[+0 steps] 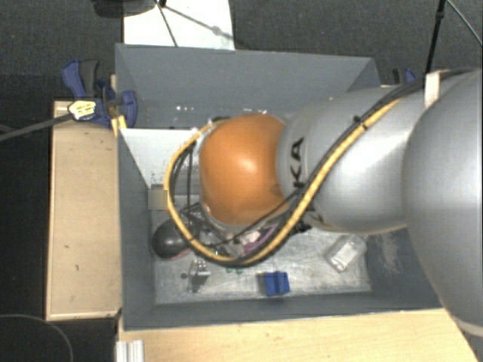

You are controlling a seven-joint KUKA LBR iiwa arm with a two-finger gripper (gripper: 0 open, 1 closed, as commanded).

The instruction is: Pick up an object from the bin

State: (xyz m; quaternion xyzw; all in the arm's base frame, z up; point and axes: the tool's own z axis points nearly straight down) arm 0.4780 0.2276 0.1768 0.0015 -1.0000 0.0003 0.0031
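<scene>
My gripper (210, 240) is low in the left part of the bin, and only its dark body shows under the orange wrist cover. A dark rounded thing (167, 241) lies on the bin floor right beside it, to its left. Just below the gripper is a small grey metal piece (198, 275); I cannot tell whether it is loose or belongs to the gripper. A bit of purple (253, 237) and a speck of green (235, 269) peek out under the cover's edge. A small blue block (274, 283) lies near the front wall, to the right of the gripper.
A clear, whitish plastic piece (342, 253) lies at the right of the bin floor, next to the arm. The arm and its orange cover hide the middle and back of the floor. The left wall is close to the dark rounded thing.
</scene>
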